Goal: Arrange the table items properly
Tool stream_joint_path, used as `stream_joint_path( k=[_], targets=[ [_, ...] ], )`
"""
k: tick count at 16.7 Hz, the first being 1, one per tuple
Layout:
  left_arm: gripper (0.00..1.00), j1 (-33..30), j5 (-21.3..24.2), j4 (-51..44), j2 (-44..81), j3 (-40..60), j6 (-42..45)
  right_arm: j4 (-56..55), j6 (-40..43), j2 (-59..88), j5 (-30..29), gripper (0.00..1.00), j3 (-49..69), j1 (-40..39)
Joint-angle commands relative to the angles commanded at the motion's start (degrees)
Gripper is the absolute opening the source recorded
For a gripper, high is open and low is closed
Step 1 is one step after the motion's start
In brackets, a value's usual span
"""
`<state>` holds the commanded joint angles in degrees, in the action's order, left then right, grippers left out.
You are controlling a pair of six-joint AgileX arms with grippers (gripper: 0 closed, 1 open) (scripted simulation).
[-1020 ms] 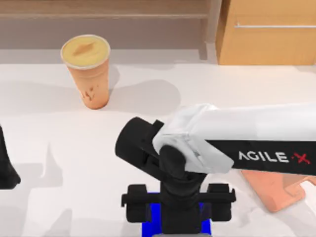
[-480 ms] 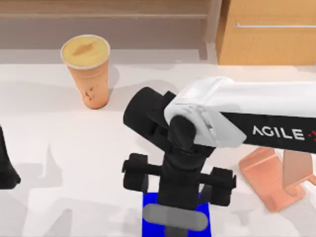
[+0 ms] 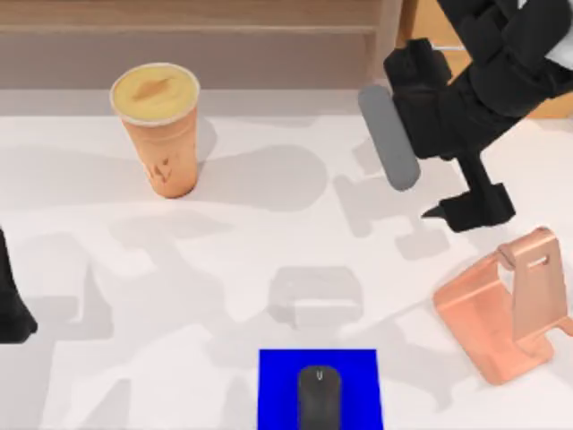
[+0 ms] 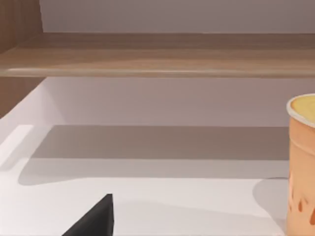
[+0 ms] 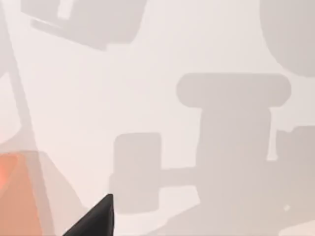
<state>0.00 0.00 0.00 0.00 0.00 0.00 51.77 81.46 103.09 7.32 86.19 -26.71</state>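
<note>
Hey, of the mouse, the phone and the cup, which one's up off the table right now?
None of them, the right gripper is empty; the cup and the mouse are down.

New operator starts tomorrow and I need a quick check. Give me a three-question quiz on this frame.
1. True or false: the mouse lies on the blue mat.
2. What does the right pincer hold above the table? A) the mouse B) the smartphone C) nothing
3. Fill in: the orange cup stands upright on the table's ___ side, the same side as the parked left arm.

Key: 1 true; 2 C; 3 left.
</note>
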Motion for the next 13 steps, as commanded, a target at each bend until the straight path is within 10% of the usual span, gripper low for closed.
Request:
stream_joint_path(
  k=[13],
  targets=[
    [1.00,0.00,0.00,0.00,0.00,0.00,0.00,3.14,-77.79,-20.28,-4.46,1.00,-30.12,32.65]
  ],
)
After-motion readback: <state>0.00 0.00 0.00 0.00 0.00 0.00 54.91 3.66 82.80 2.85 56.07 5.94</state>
